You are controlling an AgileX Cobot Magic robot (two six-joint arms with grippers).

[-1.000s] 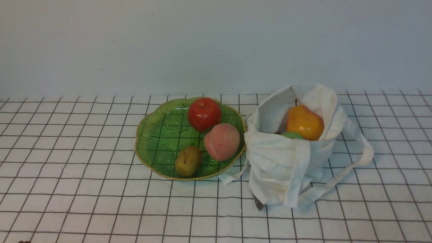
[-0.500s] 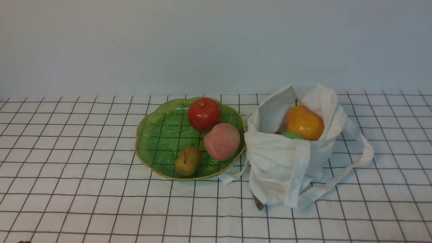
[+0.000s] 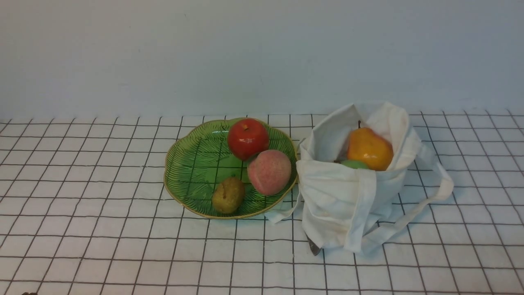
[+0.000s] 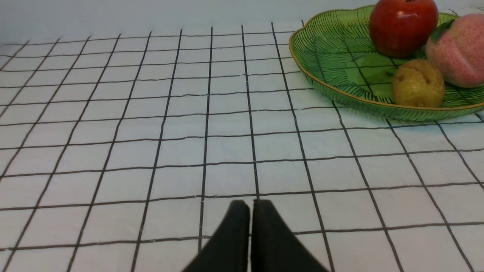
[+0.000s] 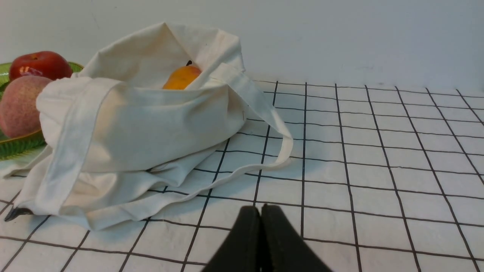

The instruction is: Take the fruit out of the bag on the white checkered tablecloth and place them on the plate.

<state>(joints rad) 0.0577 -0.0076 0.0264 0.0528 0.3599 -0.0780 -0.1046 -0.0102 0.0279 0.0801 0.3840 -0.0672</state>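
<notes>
The off-white bag (image 3: pixel 348 196) stands open on the white checkered tablecloth (image 3: pixel 102 229), right of the green plate (image 3: pixel 192 164). The orange-yellow pear (image 3: pixel 369 148) and a sliver of light-green fruit (image 3: pixel 354 164) sit inside the bag. The pink peach (image 3: pixel 269 172) lies on the plate. My left gripper (image 4: pixel 251 204) is shut and empty, low over the cloth, well short of the plate (image 4: pixel 332 56). My right gripper (image 5: pixel 260 208) is shut and empty, near the bag (image 5: pixel 132 124), where the pear (image 5: pixel 181 77) peeks out. Neither gripper shows in the front view.
A glossy red apple (image 3: pixel 247 138) and a small brownish-yellow lumpy fruit (image 3: pixel 228 195) also lie on the plate. The bag's strap handles (image 3: pixel 434 192) trail onto the cloth at its right and front. A pale wall stands behind the table.
</notes>
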